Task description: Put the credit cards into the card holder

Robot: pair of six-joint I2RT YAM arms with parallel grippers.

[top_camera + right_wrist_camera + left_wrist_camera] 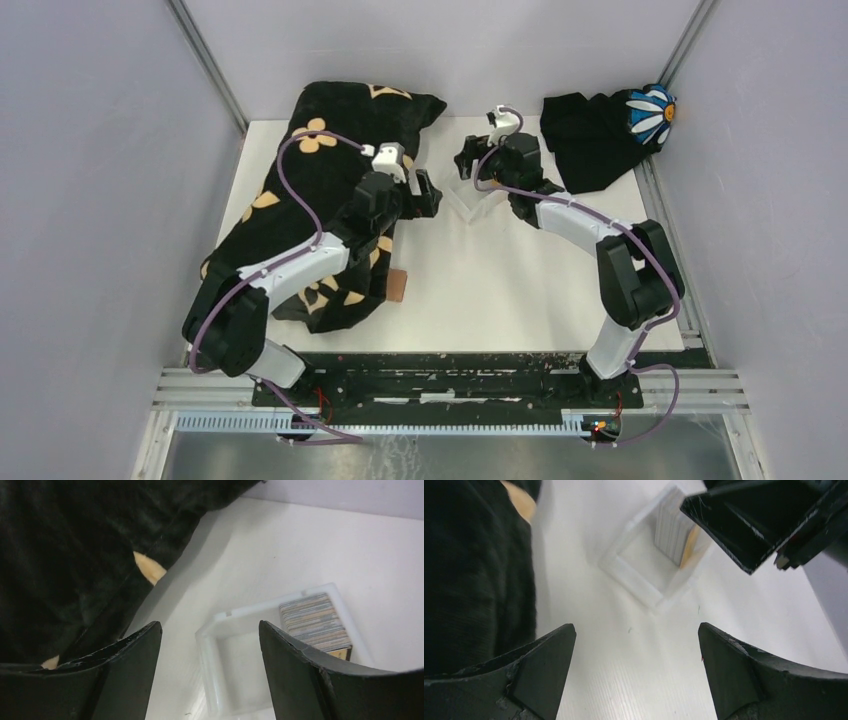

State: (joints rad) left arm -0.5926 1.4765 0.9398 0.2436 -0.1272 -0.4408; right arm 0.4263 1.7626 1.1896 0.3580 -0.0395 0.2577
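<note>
Credit cards (315, 622) in white tray (250, 611) — left pincer (636, 629), right pincer (210, 627) spread, angled down.

The cards (314, 622) stand on edge as one tight stack in a corner of the white tray (215, 655), with a gold one outermost. The tan-brown holder (399, 285) lies flat on the counter (480, 290) at the edge of the black cloth (320, 180).

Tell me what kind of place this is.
Probably a lab robot cell: left arm and right arm bolted to a rail, white table boxed in by plain grey walls.
</note>
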